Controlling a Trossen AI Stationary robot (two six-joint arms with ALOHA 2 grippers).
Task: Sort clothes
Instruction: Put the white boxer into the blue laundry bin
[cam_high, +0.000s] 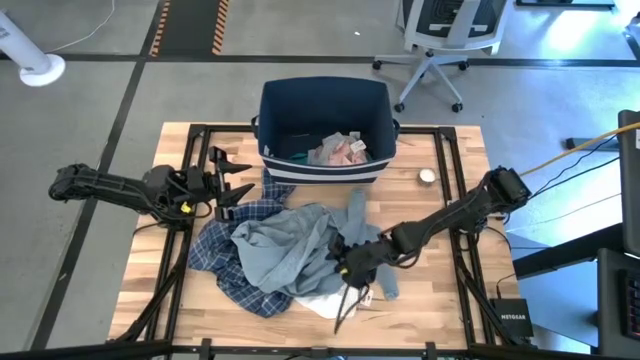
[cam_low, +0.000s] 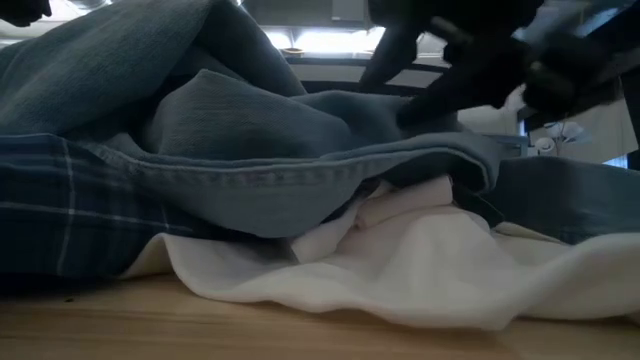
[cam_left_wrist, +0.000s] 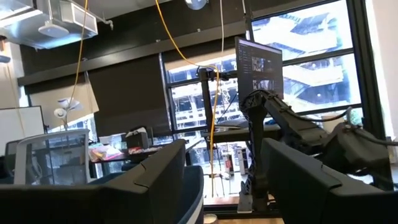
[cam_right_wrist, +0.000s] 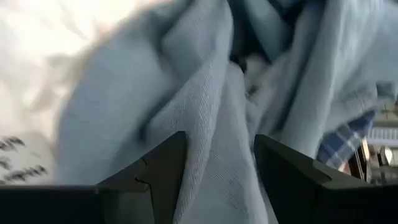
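A navy bin (cam_high: 325, 135) is taken as the landmark; it is set at the far middle of the wooden table (cam_high: 440, 300). Pink pieces (cam_high: 340, 151) are seen lying inside it. In front of the bin, a heap of clothes is spread on the table: a large grey-blue garment (cam_high: 290, 245) is draped on top, a blue-and-white plaid shirt (cam_high: 225, 265) is laid under it on the side toward the left arm, and a white piece (cam_high: 322, 305) is seen at the heap's near edge.

The right gripper (cam_high: 345, 262) is lowered onto the heap in front of the bin, and a fold of the grey-blue garment (cam_right_wrist: 217, 155) is seen between its parted fingers (cam_right_wrist: 155, 168); whether the cloth is pinched cannot be told.

The left gripper (cam_high: 232, 180) is held just beside the bin's left front corner, above the table, with its jaws about half open and nothing between them.

A small round object (cam_high: 427, 176) is found beside the bin's right side.
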